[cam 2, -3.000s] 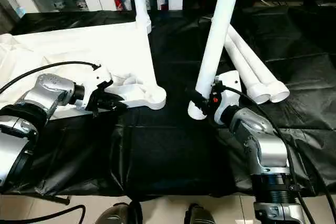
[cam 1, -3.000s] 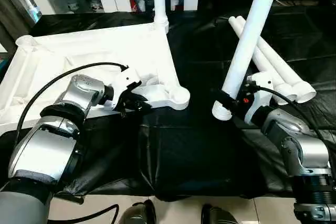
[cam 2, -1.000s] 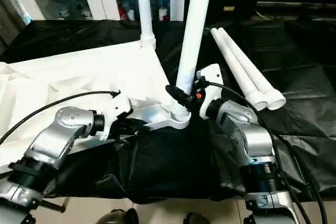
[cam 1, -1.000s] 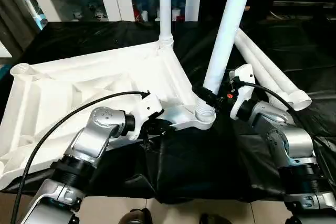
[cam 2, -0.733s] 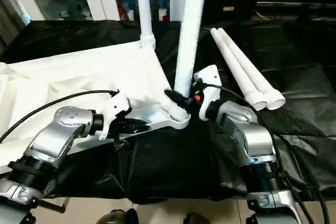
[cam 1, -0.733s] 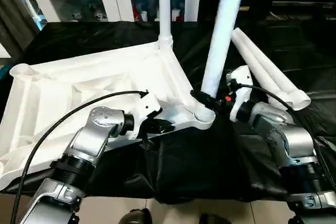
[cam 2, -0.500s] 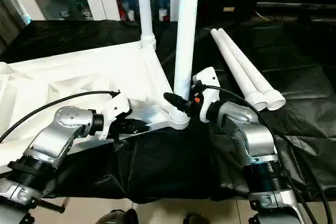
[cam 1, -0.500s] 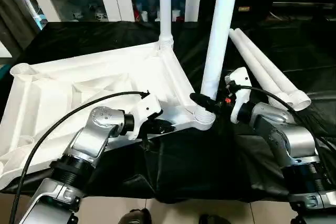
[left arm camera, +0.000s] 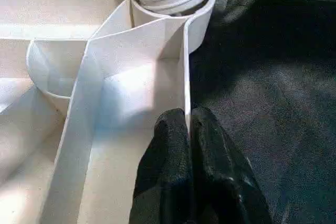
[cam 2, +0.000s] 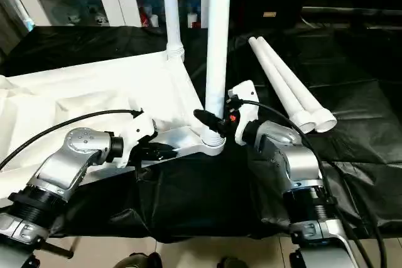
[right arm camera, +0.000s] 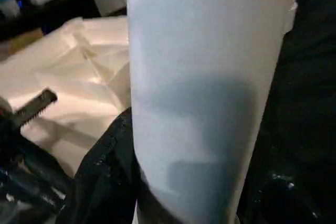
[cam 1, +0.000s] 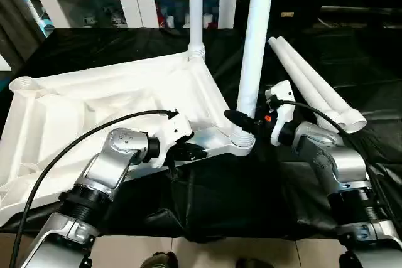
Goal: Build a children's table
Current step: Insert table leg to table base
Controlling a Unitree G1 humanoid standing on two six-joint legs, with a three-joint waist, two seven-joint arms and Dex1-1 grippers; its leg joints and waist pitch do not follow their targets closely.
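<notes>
Two legs remain; your right gripper clamps the second leg in its corner socket, left gripper pinching the tabletop's rim. Screw it down.

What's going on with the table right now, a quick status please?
Left gripper shut on tabletop rim. Right gripper shut on upright leg, threaded end entering near corner socket. One leg fitted, two spare legs lying alongside. Nothing blocking.
</notes>
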